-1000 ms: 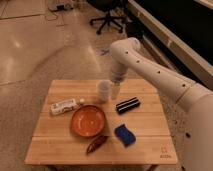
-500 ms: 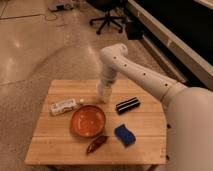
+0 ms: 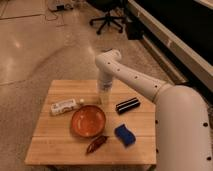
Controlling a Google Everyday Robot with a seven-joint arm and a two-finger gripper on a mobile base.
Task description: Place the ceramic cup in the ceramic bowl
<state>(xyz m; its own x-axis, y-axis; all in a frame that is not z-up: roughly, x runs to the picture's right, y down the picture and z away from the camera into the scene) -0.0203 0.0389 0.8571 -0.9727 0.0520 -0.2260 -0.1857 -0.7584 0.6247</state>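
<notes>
You are looking at the arm [image 3: 131, 77] reaching down from the right over the wooden table [image 3: 50, 146], with the gripper [image 3: 104, 90] pointing straight down near the table's middle, just behind the ceramic bowl [image 3: 88, 121]. The gripper's lower end is blurred below the wrist, so you cannot tell whether it is spread, pressed together or pinching anything.

The ceramic cup [image 3: 104, 98] is showing only as a pale shape right under the gripper. It is blending into the white of the arm, so where one ends and the other begins is hard to make out. You also cannot tell whether the cup is standing on the wood or hanging just above it. It is beside the bowl's far right rim, not inside it. The orange bowl is lying open with nothing visible in it.

A white bottle [image 3: 64, 106] is lying on its side to the left of the bowl, its label too blurred to read. A black bar-shaped object [image 3: 128, 104] is resting to the right of the cup, and a blue sponge [image 3: 124, 135] is sitting in front of it. A reddish-brown item [image 3: 96, 144] is lying near the front edge; what it is cannot be made out. The robot's body [image 3: 182, 130] is being cut off by the right and bottom edges. An office chair [image 3: 107, 20] is standing on the floor behind, partly cropped at the top.
</notes>
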